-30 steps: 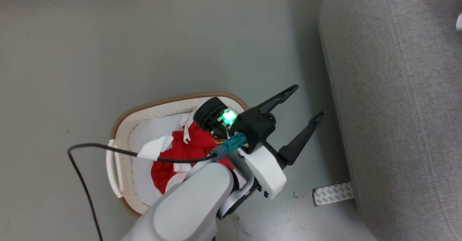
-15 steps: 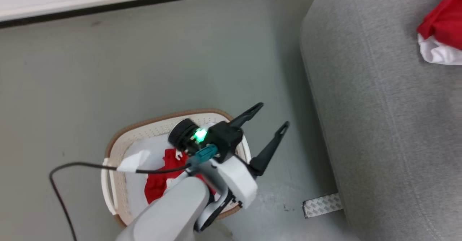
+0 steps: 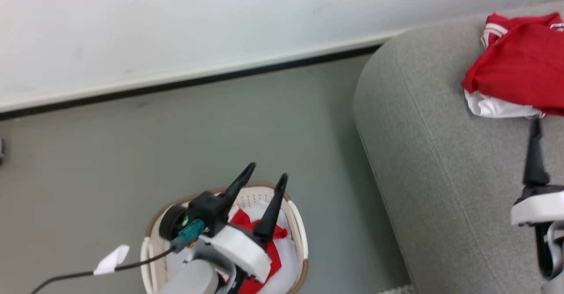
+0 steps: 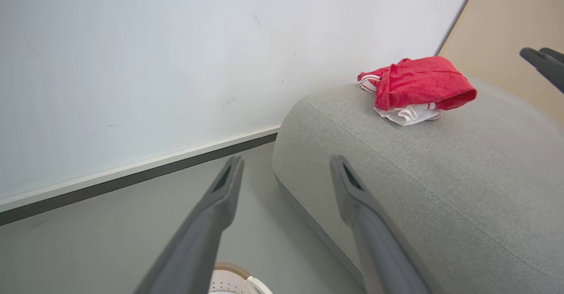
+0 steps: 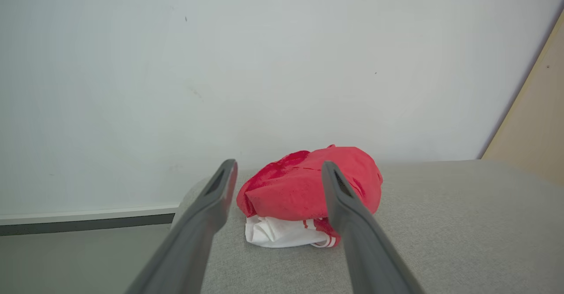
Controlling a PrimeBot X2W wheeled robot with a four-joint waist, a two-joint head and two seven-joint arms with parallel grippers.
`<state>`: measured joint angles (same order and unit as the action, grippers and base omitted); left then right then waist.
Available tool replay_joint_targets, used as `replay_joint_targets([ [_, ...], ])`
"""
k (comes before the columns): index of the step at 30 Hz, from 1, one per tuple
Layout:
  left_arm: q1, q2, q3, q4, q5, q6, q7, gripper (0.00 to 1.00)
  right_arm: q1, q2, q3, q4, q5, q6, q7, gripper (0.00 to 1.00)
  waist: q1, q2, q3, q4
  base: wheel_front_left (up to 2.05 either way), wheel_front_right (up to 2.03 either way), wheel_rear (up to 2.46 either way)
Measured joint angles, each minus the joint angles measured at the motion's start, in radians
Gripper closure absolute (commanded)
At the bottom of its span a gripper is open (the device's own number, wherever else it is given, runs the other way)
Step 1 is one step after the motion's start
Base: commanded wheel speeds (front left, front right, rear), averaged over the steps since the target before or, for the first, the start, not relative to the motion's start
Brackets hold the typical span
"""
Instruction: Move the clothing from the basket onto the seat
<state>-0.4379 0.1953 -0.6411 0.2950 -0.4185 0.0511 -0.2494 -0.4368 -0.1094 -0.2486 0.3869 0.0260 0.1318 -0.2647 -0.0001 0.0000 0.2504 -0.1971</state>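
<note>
The left tool (image 3: 267,172) and the right tool (image 5: 278,165) both point forward, fingers spread wide, gripping nothing.

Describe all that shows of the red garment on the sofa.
The garment is soft bright red fabric, crumpled into a loose bundle, with a white part poking out underneath and striped trim at one edge. It lies on the grey woven sofa, near its rounded end. The open right claw points at it.

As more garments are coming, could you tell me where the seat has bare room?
The seat is bare from its rounded edge across to the red garment, and nearer the robot around the right gripper. Crowded only by the wall, where it lies.
</note>
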Motion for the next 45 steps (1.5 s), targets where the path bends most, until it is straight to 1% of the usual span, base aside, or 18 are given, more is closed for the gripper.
replay_joint_targets([
  [4,0.067,-0.004,0.053,0.003,-0.014,0.024,-0.012,0.00,0.088,0.012,0.077,-0.052,0.019,0.000,0.000,0.00,0.0000,0.0000,-0.065,0.021,0.00,0.00,0.00],
  [7,0.125,-0.012,0.118,-0.034,-0.007,0.044,-0.014,0.00,0.159,0.023,0.114,-0.074,0.029,0.000,0.000,0.00,-0.0001,0.0000,-0.112,0.043,0.00,0.00,0.00],
  [10,0.202,-0.022,0.185,-0.066,0.021,0.044,-0.015,0.00,0.215,0.034,0.128,-0.099,0.027,0.000,0.000,0.00,-0.0001,0.0000,-0.154,0.067,0.00,0.00,0.00],
  [15,0.317,-0.039,0.278,-0.097,0.058,0.012,-0.015,0.00,0.316,0.052,0.153,-0.113,0.029,0.000,0.000,0.00,-0.0003,0.0000,-0.217,0.105,0.00,0.00,0.00],
  [20,0.406,-0.069,0.391,-0.118,0.098,-0.003,-0.015,0.00,0.379,0.058,0.182,-0.124,0.028,0.000,0.000,0.00,-0.0002,0.0000,-0.254,0.129,0.00,0.00,0.00],
  [25,0.458,-0.097,0.464,-0.119,0.140,-0.045,-0.015,0.00,0.405,0.059,0.211,-0.127,0.054,0.000,0.000,0.00,-0.0001,0.0000,-0.272,0.139,0.00,0.00,0.00],
  [31,0.479,-0.122,0.528,-0.113,0.172,-0.073,-0.015,0.00,0.421,0.060,0.237,-0.118,0.083,0.000,0.000,0.00,-0.0001,0.0000,-0.286,0.155,0.00,0.00,0.00],
  [36,0.486,-0.135,0.555,-0.104,0.186,-0.094,-0.015,0.00,0.421,0.060,0.247,-0.106,0.092,0.000,0.000,0.00,0.0000,0.0000,-0.292,0.164,0.00,0.00,0.00],
  [45,0.485,-0.144,0.584,-0.096,0.208,-0.109,-0.015,0.00,0.420,0.060,0.260,-0.098,0.098,0.000,0.000,0.00,0.0001,0.0000,-0.292,0.170,0.00,0.00,0.00],
])
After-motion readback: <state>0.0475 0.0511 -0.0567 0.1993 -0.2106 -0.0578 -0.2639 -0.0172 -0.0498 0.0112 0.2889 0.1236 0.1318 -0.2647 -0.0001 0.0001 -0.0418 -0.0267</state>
